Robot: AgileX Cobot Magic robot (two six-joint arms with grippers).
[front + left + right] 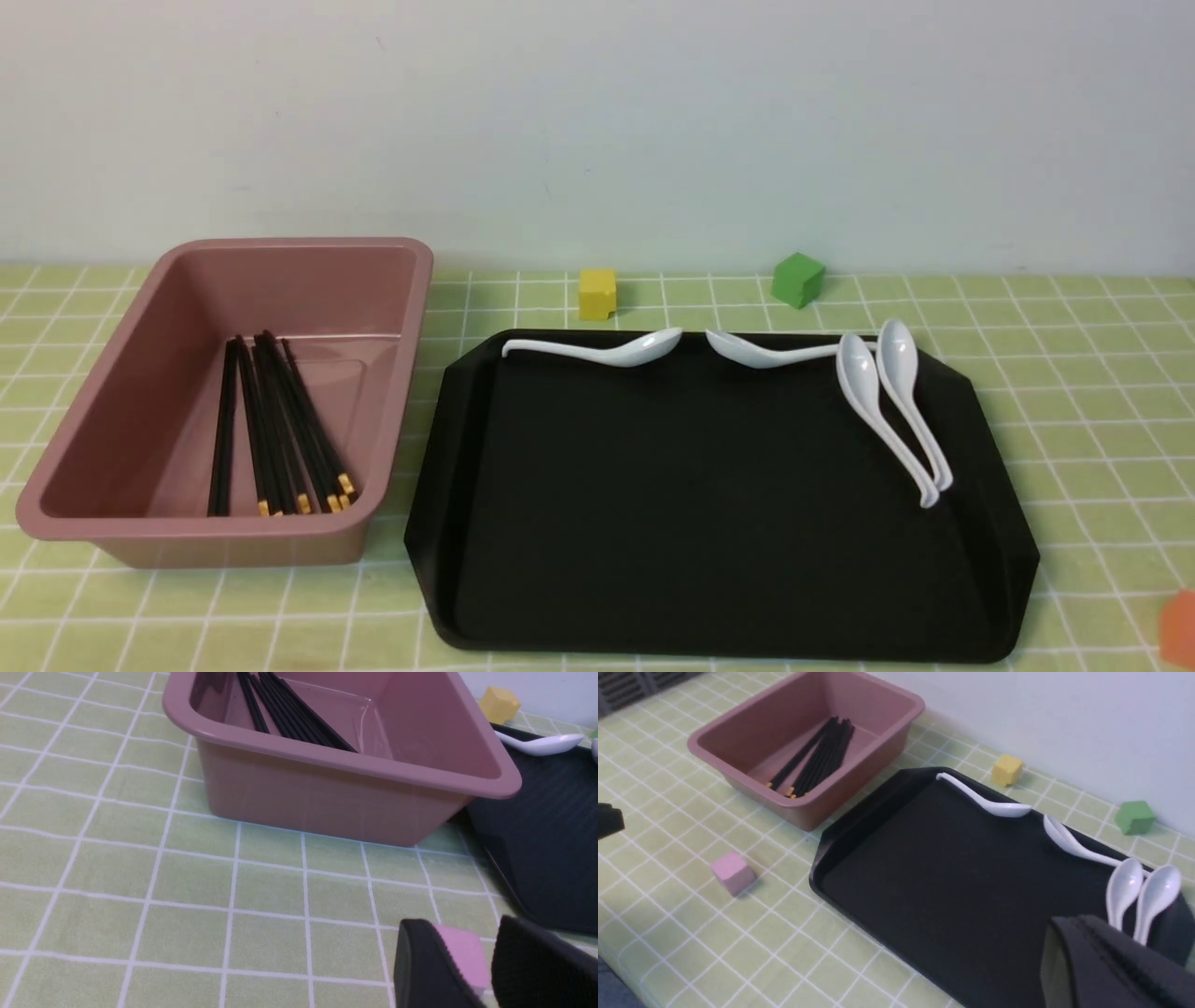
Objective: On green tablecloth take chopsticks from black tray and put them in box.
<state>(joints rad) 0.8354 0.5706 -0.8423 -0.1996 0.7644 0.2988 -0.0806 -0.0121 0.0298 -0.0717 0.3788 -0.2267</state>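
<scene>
Across the whole work surface lies the green tablecloth, a pale yellow-green cloth ruled into squares by thin white lines, running back to a plain, pale wall. On the robot's left stands the pink box, and the chopsticks lie inside it as a loose bundle on its floor, their gold-banded ends toward the near wall. Just beside the box, on the right, sits the black tray. It carries four white spoons: one and another along its far rim, and a pair lying side by side near its far right corner.

Near the wall, behind the tray, a yellow cube and a green cube rest on the cloth, well apart from each other. A pink cube stands on the cloth in front of the box. An orange object shows at the right edge of the front view, too cropped to name.

In the left wrist view the left gripper hovers low over the cloth with its jaws narrowly parted and holding nothing; the pink cube shows beyond the gap. The right gripper hangs in front of the tray, its fingers pressed together, empty.
</scene>
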